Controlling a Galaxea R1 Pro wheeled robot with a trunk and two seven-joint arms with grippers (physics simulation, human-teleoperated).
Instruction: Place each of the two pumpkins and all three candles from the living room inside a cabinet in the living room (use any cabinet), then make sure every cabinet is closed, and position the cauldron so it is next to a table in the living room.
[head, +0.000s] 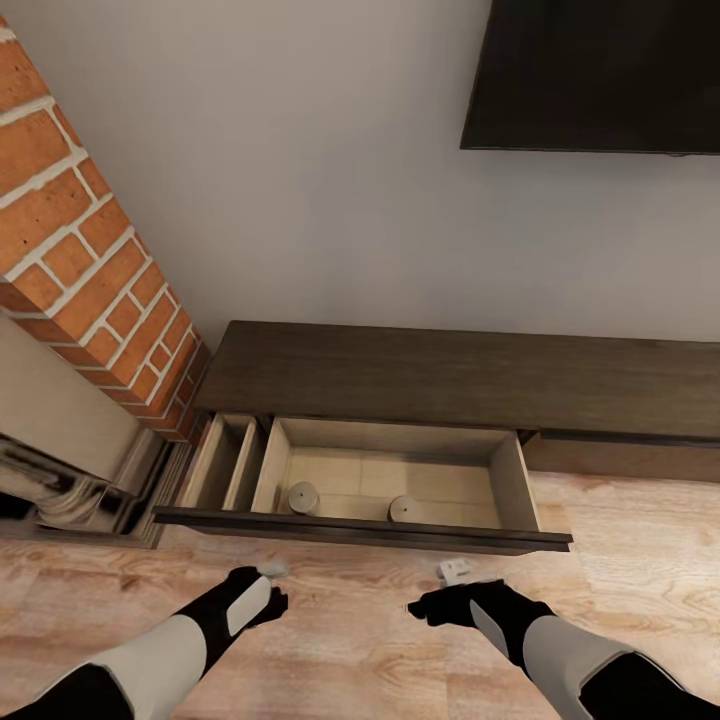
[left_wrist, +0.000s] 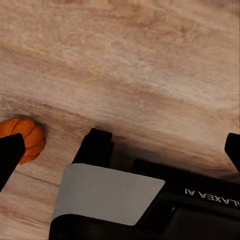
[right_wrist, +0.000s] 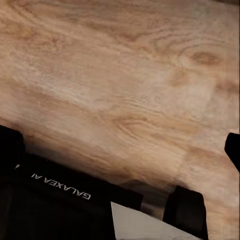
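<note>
On robot body (left_wrist: 200, 200): "GALAXEA AI"

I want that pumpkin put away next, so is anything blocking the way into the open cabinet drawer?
Nothing visible blocks it. The drawer is pulled open with two candles near its front, leaving bare floor behind them. The pumpkin lies on the wood floor.

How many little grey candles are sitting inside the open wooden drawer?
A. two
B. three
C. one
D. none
A. Two small stubby grey-beige candles, one and another, stand apart on the pale wood floor of the open drawer in the long, low dark brown wood cabinet, near the drawer's front edge.
</note>
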